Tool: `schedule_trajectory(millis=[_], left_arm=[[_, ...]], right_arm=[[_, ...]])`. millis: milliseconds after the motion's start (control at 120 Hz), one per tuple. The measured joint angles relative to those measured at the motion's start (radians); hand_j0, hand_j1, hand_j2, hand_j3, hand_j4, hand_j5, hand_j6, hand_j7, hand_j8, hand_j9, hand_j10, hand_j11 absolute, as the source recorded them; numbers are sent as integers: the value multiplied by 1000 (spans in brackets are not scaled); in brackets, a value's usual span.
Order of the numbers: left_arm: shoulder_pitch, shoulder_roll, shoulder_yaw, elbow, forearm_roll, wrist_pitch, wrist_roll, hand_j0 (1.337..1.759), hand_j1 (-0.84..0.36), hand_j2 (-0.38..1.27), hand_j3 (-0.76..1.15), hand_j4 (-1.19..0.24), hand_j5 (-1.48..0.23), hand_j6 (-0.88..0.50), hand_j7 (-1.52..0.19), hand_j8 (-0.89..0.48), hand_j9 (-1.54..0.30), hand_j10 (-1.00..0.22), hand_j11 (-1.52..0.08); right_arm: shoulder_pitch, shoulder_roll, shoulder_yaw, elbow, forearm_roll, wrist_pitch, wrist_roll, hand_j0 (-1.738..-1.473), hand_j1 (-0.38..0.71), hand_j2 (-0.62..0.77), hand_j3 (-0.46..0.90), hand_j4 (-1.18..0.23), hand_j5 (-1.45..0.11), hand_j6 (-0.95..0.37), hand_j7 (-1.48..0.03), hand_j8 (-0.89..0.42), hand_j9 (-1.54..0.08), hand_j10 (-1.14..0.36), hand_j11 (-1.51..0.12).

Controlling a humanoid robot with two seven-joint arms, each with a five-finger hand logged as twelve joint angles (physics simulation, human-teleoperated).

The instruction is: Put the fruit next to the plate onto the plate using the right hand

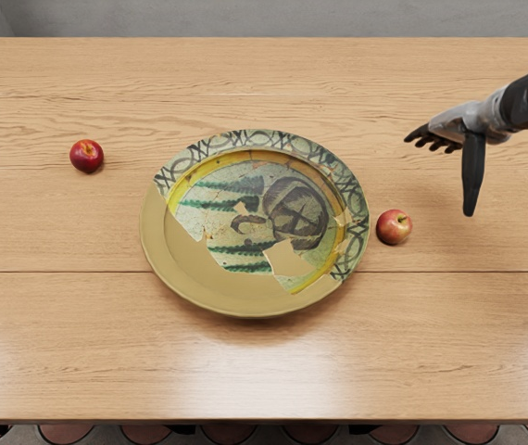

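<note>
Apple (394,226) just R of plate (245,301) rim, red-yellow skin. Open table (264,371) btw it & R hand (457,130), up-right of plate, fingers spread, empty. 2nd apple (86,155) well L of plate.

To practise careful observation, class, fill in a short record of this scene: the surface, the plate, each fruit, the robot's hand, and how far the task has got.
surface: wooden table
plate: patterned, mid-table, no fruit on it
near apple: on the table beside the plate's right rim
far apple: red, on the table well left of the plate
right hand: open, holding nothing, up and right of the near apple in the picture
left arm: not in view
task state: near apple not yet on the plate
</note>
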Motion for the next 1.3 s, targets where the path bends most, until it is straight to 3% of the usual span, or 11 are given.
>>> schedule_trajectory(millis=[233,383,550,667,925,1300], left_arm=[[0,0,0,0,0,0,0,1658,339,2,0,-9,-11,-9,-11,-9,-11,-9,-11],[0,0,0,0,0,0,0,1658,339,2,0,-9,-11,-9,-11,-9,-11,-9,-11],[0,0,0,0,0,0,0,1658,339,2,0,-9,-11,-9,-11,-9,-11,-9,-11],[0,0,0,0,0,0,0,1658,339,2,0,-9,-11,-9,-11,-9,-11,-9,-11],[0,0,0,0,0,0,0,1658,339,2,0,-9,-11,-9,-11,-9,-11,-9,-11],[0,0,0,0,0,0,0,1658,339,2,0,-9,-11,-9,-11,-9,-11,-9,-11]], right_arm=[[12,23,8,15,6,0,0,-1658,-349,0,0,-3,0,-5,0,-4,0,-2,0],[8,6,12,46,94,0,0,-1658,-349,0,0,-3,0,-4,0,-3,0,-2,0],[1,-103,10,286,83,-4,0,-1658,-349,0,0,-3,0,-4,0,-3,0,-2,0],[-22,-140,4,364,25,-80,0,-1658,-349,0,0,-3,0,-5,0,-4,0,-2,0],[-106,-140,5,404,-86,-328,0,-1658,-349,1,0,-4,-1,-5,0,-4,0,-3,0],[-246,-89,13,461,-265,-512,0,-1658,-349,1,0,-4,-1,-6,0,-5,0,-3,0]])
